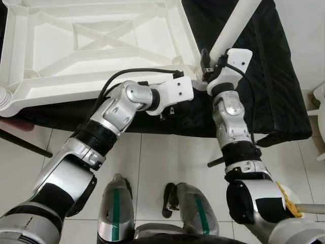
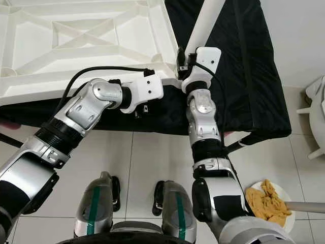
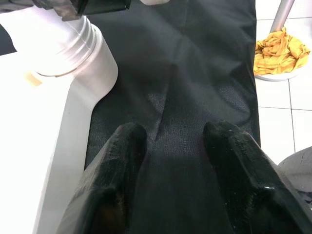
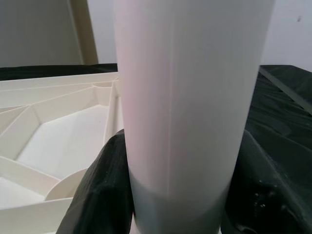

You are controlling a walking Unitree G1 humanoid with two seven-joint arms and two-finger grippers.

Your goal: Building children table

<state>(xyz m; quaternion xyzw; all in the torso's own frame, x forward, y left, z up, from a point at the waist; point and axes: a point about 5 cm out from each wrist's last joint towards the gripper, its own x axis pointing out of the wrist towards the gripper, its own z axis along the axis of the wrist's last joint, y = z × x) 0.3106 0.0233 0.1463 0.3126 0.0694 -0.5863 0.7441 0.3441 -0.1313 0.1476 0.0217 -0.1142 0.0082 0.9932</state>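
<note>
left arm is bent at the elbow, forearm reaching forward, wrist turned inward so the left gripper (image 3: 168, 161) sits low over the black cloth (image 1: 274, 91) just off the near right corner of the upturned white tabletop (image 1: 96, 46). tabletop lies ribbed underside up on the cloth-covered platform, white tile floor (image 1: 152, 162) below, robot's feet near the platform edge. in the left wrist view its two black fingers (image 3: 114, 180) are spread apart with nothing but cloth between them; the corner socket (image 3: 68, 48) is just ahead. right arm is stretched nearly straight forward and up, right gripper (image 4: 175, 195) at that same corner. its fingers (image 4: 105, 185) are clamped on either side of the white table leg (image 1: 233, 28), low on the leg near where it meets the tabletop corner. leg leans away to the right over the cloth. far right on the floor: a white plate (image 2: 286, 195) with a crumpled yellow rag (image 2: 266, 203), beside a grey pole (image 2: 304, 207).
</note>
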